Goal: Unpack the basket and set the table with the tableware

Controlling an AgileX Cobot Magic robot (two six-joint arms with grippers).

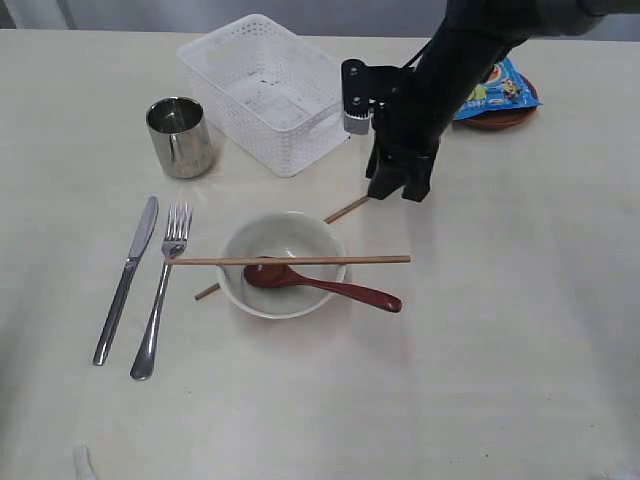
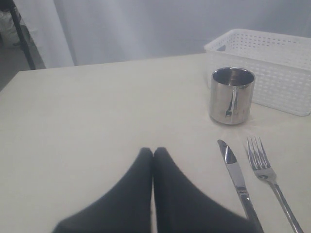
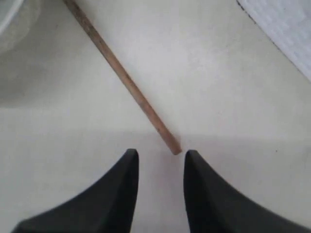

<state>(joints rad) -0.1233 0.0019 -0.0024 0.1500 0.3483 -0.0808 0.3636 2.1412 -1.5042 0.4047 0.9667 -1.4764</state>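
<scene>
Right pincer (image 3: 161,154) stands partly open, empty, tips either side of the chopstick (image 3: 123,77) end

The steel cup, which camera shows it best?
The left wrist view: the cup stands close and unblocked, side and rim visible. The exterior view shows it smaller, from above; the right wrist view misses it.

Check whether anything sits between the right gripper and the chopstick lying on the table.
Nothing visible does. The right gripper is open, with the near end of the chopstick right at its gap. Only bare table lies between them.
</scene>
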